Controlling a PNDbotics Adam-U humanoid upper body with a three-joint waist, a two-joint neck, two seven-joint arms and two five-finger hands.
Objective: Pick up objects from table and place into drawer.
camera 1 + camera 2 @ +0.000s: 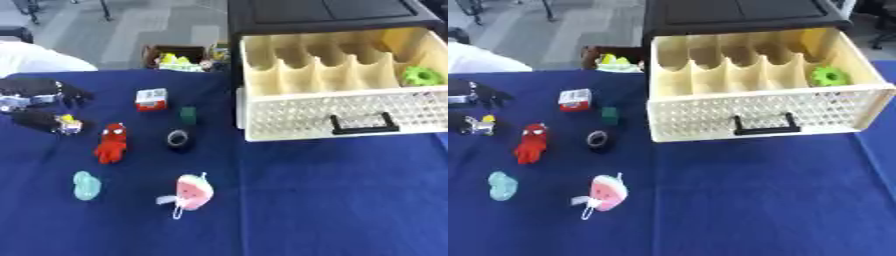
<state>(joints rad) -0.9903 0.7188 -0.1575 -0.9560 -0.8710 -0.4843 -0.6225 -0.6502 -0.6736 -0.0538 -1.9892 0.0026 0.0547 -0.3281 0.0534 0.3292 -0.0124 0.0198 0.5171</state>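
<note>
Toys are sitting left of the open drawer (341,117) while your left hand (39,95) is hovering at the left edge, fingers unreadable, so you're probably taking the soft, light red figure (111,142) round its middle.

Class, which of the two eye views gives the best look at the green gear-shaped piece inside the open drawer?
The right eye view: the green gear-shaped piece sits clear of the frame edge in the drawer's rightmost compartment. The left eye view shows the same piece close to its right edge.
</note>
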